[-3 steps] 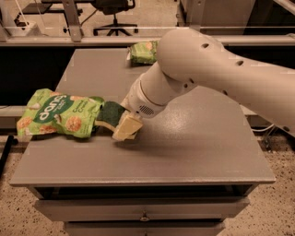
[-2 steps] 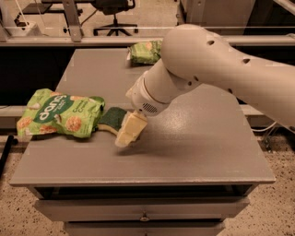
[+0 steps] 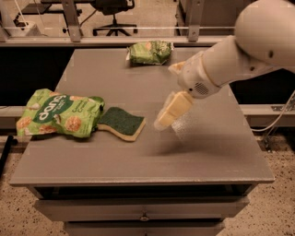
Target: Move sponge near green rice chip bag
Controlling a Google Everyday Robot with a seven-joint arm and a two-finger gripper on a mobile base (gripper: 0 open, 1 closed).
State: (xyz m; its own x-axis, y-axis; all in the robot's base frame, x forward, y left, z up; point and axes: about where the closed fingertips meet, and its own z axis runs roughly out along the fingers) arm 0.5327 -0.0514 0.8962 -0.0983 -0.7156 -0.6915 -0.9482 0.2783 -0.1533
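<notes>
- Sponge (image 3: 120, 122): lies flat on the table left of centre. Its left end touches the right edge of the green rice chip bag (image 3: 59, 114). It has a dark green scrub top, a pale yellow foam base showing along the near side, and a wavy outline.
- Green rice chip bag: lies crumpled at the left edge of the table. It is bright green, with pictured round chips.
- Writing: large white letters sit on a dark green oval on the bag. They are tilted and seem to read 'dang'.
- Gripper (image 3: 168, 114): hangs above the table to the right of the sponge, apart from it and holding nothing. It is spread wide open.
- Arm (image 3: 239, 53): white, enters from the upper right.
- Table (image 3: 138, 161): flat grey top. A drawer front with a small knob (image 3: 144, 216) sits below the near edge.
- Smaller green bag (image 3: 150, 51): lies at the far edge of the table, well apart from the sponge.
- Room: a speckled floor (image 3: 281, 198), an office chair (image 3: 113, 14) behind the table and a cable (image 3: 276, 120) at the right.
</notes>
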